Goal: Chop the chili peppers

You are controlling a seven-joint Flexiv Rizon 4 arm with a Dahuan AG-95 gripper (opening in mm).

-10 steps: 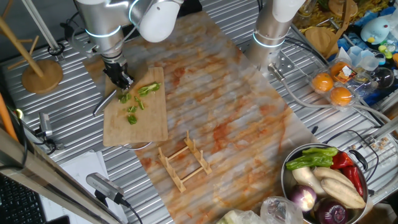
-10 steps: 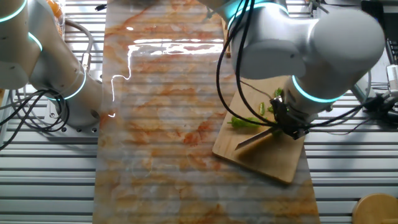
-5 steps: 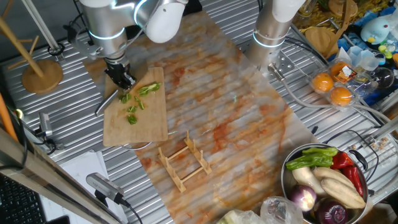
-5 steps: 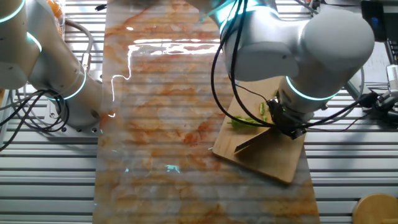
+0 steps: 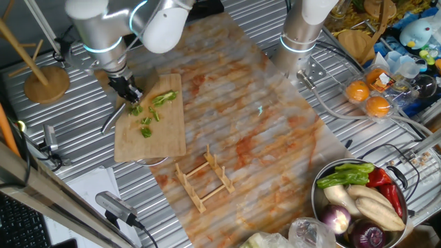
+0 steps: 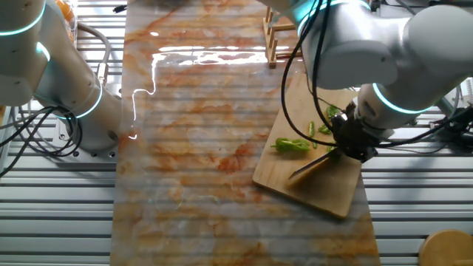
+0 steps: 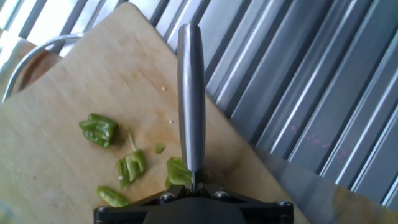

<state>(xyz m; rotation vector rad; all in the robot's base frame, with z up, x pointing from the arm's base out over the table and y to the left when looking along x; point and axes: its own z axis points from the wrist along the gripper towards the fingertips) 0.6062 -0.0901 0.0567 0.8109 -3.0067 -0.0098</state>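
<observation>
Left to right in one fixed view: wooden stand (image 5: 41, 79) at far left on the ribbed bench (image 5: 76, 148), then the arm's claw (image 5: 129, 91) pinching a knife (image 5: 116, 116) whose handle angles down-left over the left edge of the cutting board (image 5: 162, 134). Chili peppers (image 5: 163, 98) are on the board: one larger curved piece near the top edge, several small chunks (image 5: 146, 127) just below the claw. Wooden rack (image 5: 204, 177) sits on the marbled mat (image 5: 262, 138) near the board's lower right corner. Second arm base (image 5: 298, 34) at top, well apart. Oranges (image 5: 367, 98) in a clear pack at right, bowl (image 5: 318, 207) of mixed vegetables at bottom right. Other fixed view: claw (image 6: 353, 142) closed on the knife blade near the handle, blade (image 6: 311, 165) slanting low over the board, apart from the big pepper piece (image 6: 293, 145). Hand view: knife handle pointing up, chunks (image 7: 99, 130) to its left, one chunk (image 7: 178, 172) right by the blade's base.
</observation>
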